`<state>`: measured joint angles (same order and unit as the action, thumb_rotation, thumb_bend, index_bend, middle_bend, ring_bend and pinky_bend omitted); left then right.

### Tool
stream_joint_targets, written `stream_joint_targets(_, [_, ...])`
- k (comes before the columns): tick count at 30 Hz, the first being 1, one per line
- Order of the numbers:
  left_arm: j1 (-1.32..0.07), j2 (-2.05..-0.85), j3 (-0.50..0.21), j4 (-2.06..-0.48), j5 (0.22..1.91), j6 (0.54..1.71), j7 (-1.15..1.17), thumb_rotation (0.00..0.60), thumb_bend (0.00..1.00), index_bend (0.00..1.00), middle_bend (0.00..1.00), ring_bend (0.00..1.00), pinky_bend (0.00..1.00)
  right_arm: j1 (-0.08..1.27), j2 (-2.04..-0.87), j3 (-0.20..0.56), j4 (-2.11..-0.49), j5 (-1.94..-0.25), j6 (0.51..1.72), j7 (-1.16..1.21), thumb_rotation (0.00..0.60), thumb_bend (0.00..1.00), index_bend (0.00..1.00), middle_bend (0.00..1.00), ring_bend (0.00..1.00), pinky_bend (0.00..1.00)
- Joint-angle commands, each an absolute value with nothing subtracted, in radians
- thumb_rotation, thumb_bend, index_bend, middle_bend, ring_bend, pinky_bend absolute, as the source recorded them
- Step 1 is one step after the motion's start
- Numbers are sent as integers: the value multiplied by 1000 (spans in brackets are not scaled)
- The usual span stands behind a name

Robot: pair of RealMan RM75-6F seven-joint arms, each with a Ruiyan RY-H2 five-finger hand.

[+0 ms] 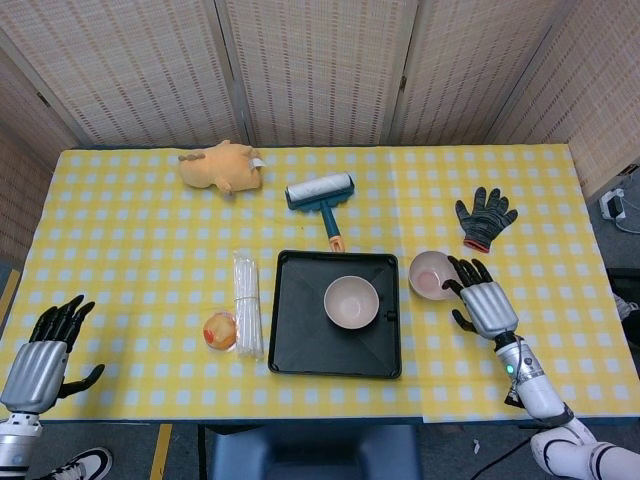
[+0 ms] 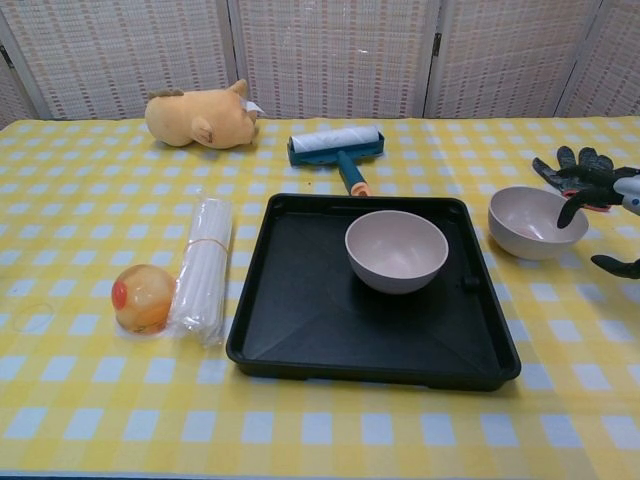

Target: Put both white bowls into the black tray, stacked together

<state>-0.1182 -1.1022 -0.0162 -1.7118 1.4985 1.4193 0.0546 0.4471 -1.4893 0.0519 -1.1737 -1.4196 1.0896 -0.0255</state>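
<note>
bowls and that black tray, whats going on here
One white bowl already sits inside the black tray. The second white bowl is on the table just right of the tray. The right robot hand is open beside that bowl, fingers spread at its rim, not holding it. The left robot hand is open at the table's near left edge.

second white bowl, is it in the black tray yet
No, the second white bowl sits on the tablecloth right of the black tray, which holds only the first bowl.

woven folding screens (image 1: pixel 320 70) stand behind a table in a yellow checked cloth (image 1: pixel 130 240), evenly lit
</note>
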Motion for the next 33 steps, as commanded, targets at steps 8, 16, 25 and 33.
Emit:
stream_joint_targets(8, [-121,-1106,-22,-1704,1480,1414,58,600,328,0,0,85,9,496,-1567,69,-1062,-1425,1035,20,600,434,435,0,0,0])
stream_joint_targets(16, [-124,-1108,-24,-1699,1475,1407,54,600,328,0,0,85,9,513,-1613,77,-996,-1434,1036,46,600,434,582,4,0,0])
stream_joint_targets(25, [-122,-1104,-20,-1701,1489,1417,42,600,360,0,0,74,9,511,-1599,83,-1034,-1449,1080,30,600,434,674,49,5,0])
stream_joint_targets(33, [-120,-1098,-17,-1708,1499,1425,36,600,360,0,0,71,9,513,-1544,91,-1155,-1491,1149,-10,600,435,676,49,6,0])
